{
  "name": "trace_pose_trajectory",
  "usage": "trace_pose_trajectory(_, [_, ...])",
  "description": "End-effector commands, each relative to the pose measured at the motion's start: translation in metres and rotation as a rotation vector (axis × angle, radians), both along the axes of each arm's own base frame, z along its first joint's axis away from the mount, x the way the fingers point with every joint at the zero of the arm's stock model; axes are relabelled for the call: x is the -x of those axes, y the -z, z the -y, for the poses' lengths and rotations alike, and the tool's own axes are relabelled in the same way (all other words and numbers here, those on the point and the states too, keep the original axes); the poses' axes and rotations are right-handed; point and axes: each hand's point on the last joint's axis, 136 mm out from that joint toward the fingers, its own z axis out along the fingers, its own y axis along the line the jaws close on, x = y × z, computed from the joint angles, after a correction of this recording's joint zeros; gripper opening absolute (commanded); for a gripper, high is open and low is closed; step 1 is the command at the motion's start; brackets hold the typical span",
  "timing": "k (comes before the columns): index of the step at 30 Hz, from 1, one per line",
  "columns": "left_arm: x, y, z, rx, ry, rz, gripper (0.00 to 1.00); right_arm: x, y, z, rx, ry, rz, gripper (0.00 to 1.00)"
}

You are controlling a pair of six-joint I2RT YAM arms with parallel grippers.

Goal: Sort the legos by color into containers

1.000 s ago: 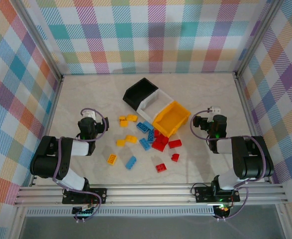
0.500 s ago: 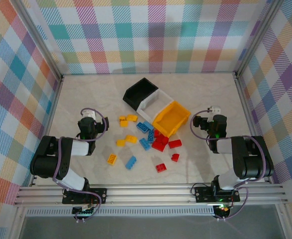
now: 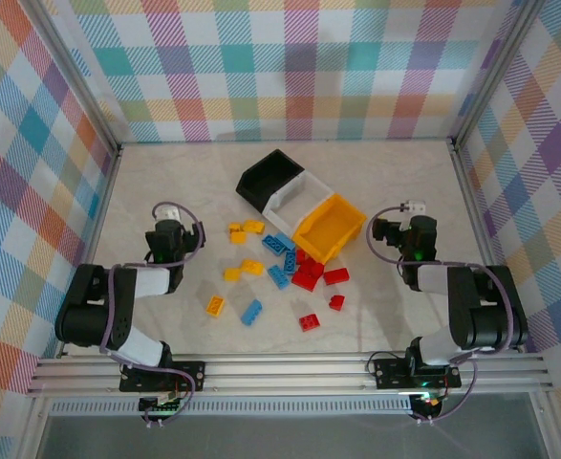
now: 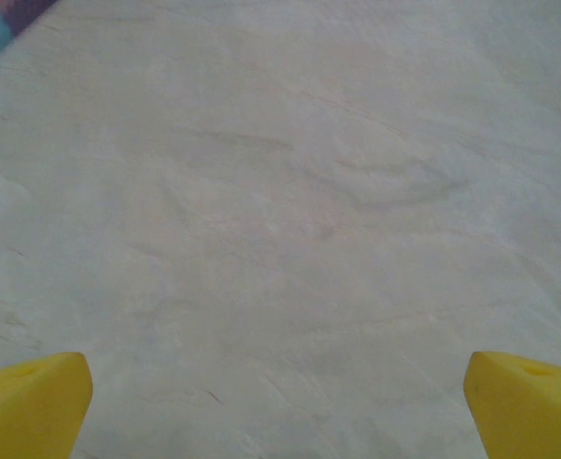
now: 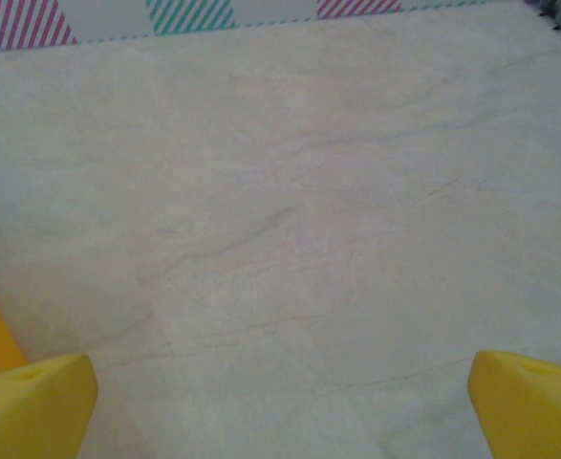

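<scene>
Legos (image 3: 307,275) lay scattered between left gripper (image 4: 280,406) and right gripper (image 5: 282,402), touching neither: red, light-blue, yellow-orange bricks. Both stood wide, empty.

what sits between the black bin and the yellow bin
The white bin, touching both the black bin and yellow bin; top external view shows it.

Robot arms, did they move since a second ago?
The left hand crept slightly farther out over the table; the right hand did too, barely. Both are open and empty. The legos and containers stayed put.
</scene>
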Motion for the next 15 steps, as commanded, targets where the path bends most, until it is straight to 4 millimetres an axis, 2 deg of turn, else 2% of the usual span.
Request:
trace_pose_trajectory(1, [0.0, -0.035, -0.024, -0.007, -0.156, 0.0, 1.0, -0.002, -0.02, 0.014, -0.011, 0.078, 0.005, 1.0])
trace_pose_trajectory(5, [0.005, -0.054, -0.026, 0.081, -0.23, -0.055, 1.0, -0.001, -0.028, 0.023, -0.025, 0.138, -0.052, 1.0])
trace_pose_trajectory(9, [0.002, -0.065, -0.022, 0.131, -0.262, -0.192, 1.0, -0.007, -0.036, 0.029, -0.126, 0.21, -0.163, 1.0])
trace_pose_trajectory(11, [0.001, -0.072, -0.019, 0.146, -0.263, -0.244, 1.0, -0.015, -0.046, 0.027, -0.172, 0.217, -0.196, 1.0])
trace_pose_trajectory(15, [-0.008, -0.099, -0.013, 0.203, -0.268, -0.229, 1.0, -0.029, -0.061, 0.029, -0.27, 0.262, -0.286, 1.0])
